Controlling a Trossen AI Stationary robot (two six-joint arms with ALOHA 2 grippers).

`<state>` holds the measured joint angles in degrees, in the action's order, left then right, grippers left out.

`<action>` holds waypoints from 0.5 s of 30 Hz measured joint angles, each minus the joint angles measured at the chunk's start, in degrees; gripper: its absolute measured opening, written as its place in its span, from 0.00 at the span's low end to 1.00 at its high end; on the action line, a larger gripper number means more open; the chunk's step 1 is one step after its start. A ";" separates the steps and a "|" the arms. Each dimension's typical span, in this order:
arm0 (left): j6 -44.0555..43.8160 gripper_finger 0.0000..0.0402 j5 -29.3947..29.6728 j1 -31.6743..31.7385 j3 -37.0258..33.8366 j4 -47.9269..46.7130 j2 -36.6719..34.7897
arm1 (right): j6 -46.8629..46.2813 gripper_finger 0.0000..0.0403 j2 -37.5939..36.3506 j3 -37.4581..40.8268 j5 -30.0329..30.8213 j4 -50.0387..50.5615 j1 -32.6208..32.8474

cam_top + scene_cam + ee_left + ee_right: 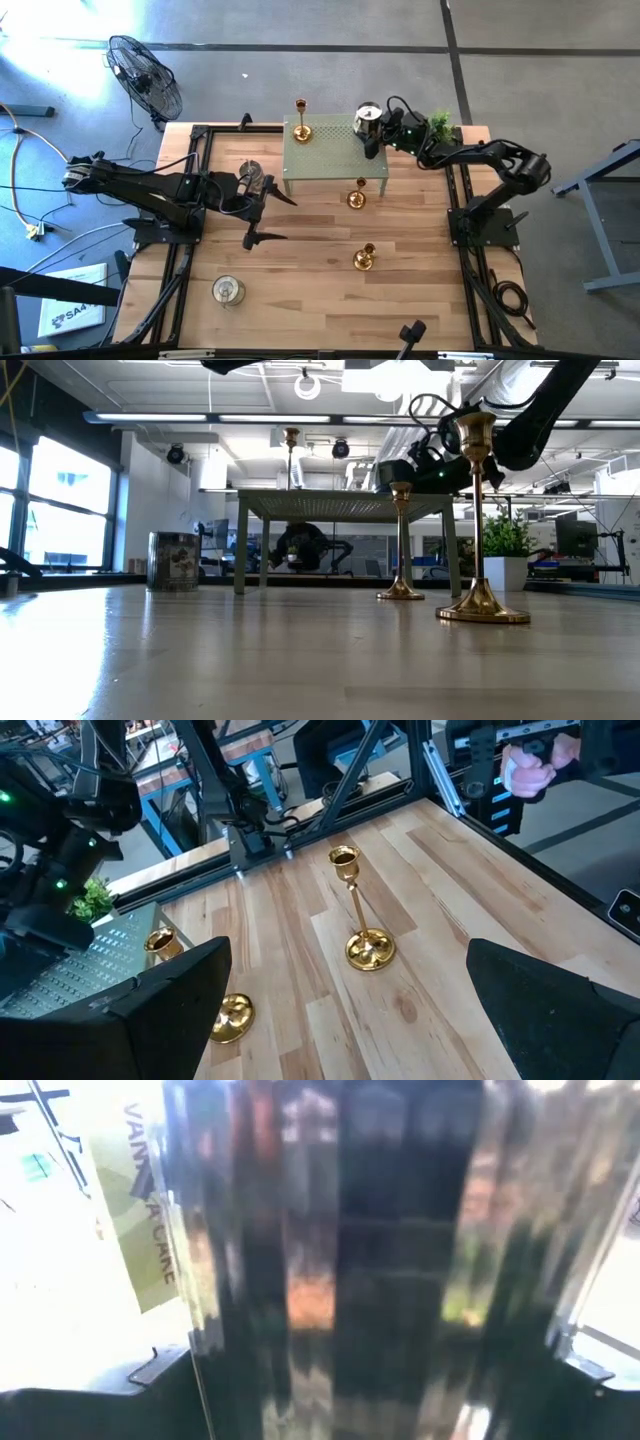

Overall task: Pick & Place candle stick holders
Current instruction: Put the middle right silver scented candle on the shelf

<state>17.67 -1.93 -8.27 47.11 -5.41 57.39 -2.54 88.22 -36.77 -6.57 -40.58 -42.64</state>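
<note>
Reaching over the small pale green perforated metal stand [330, 155] at the far side of the wooden counter [310, 290], the right gripper [372, 131] is set around a squat silver-grey cylindrical jar-like holder [366, 117]. In the right wrist view that holder's shiny wall [380, 1260] fills the space between the fingers, which are held wide on either side of it; whether they already press on it cannot be told, so this is judged to be either the closing of a grasp or a release on the stand.

A tall slim gold holder with a round base [301, 120] stands on the stand's left end. Two more gold holders are on the counter: one just in front of the stand [357, 196], another nearer the counter's middle [364, 259]. A second silver-grey jar [228, 291] sits near the front left corner, and a third seems to lie by the left arm, partly hidden.

The left gripper [272, 210] is held above the counter's left half with its fingers [150, 1010] spread and nothing between them, apparently waiting its turn. A small green potted plant [439, 124] stands by the stand's right end.
</note>
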 joint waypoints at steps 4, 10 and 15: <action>0.00 0.99 -0.04 0.00 0.02 -0.02 0.00 | -0.81 0.87 1.04 -0.03 -0.24 -1.54 -0.04; 0.00 0.99 -0.05 0.00 0.02 -0.26 0.00 | 0.27 0.93 1.08 -0.03 -1.48 -0.30 0.12; 0.02 0.99 -0.09 0.00 0.02 -0.26 0.00 | 1.55 0.96 1.10 -0.03 -1.75 -0.02 0.90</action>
<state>17.69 -2.02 -8.27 47.13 -5.67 57.39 -0.99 89.32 -36.80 -8.32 -40.60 -41.73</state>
